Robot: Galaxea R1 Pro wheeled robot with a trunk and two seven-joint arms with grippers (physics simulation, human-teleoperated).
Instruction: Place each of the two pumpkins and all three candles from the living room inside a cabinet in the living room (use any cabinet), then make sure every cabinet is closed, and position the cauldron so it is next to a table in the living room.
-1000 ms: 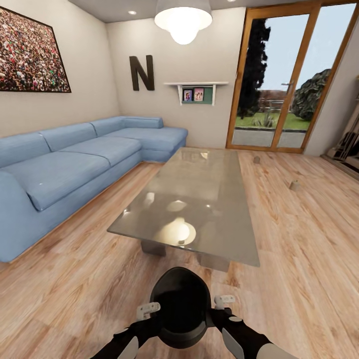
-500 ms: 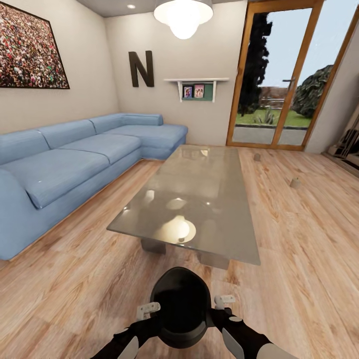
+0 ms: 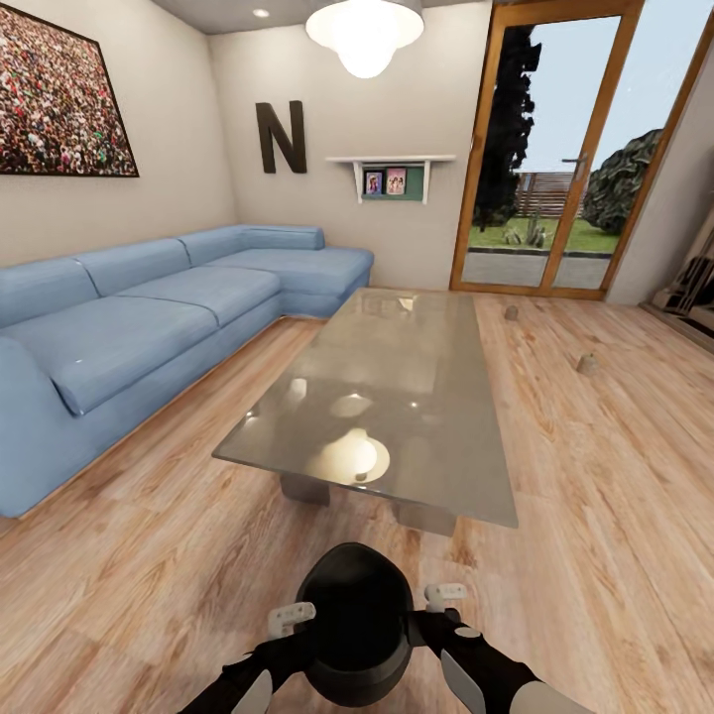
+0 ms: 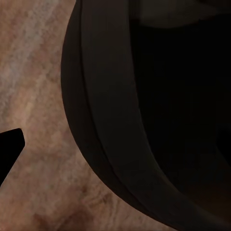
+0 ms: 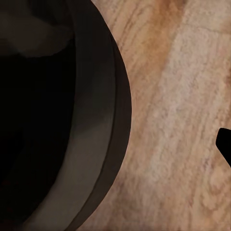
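Observation:
The glossy black cauldron (image 3: 357, 620) is low in front of me, above the wood floor, just short of the near end of the grey glass coffee table (image 3: 397, 387). My left gripper (image 3: 293, 617) is open on its left side and my right gripper (image 3: 446, 596) on its right side. The cauldron's dark wall (image 4: 159, 110) looms close in the left wrist view, and its rim (image 5: 48, 120) does the same in the right wrist view. Two small tan candles stand on the floor right of the table, one far (image 3: 511, 312), one nearer (image 3: 587, 364). Pumpkins and cabinet are out of view.
A long blue corner sofa (image 3: 149, 317) runs along the left wall. Glass doors in a wooden frame (image 3: 565, 159) close the far right. A lamp (image 3: 364, 30) hangs over the table. Open floor lies between table and sofa and right of the table.
The cauldron has sunk a little lower in the head view. Earlier the camera shifted slightly; the room itself has not changed.

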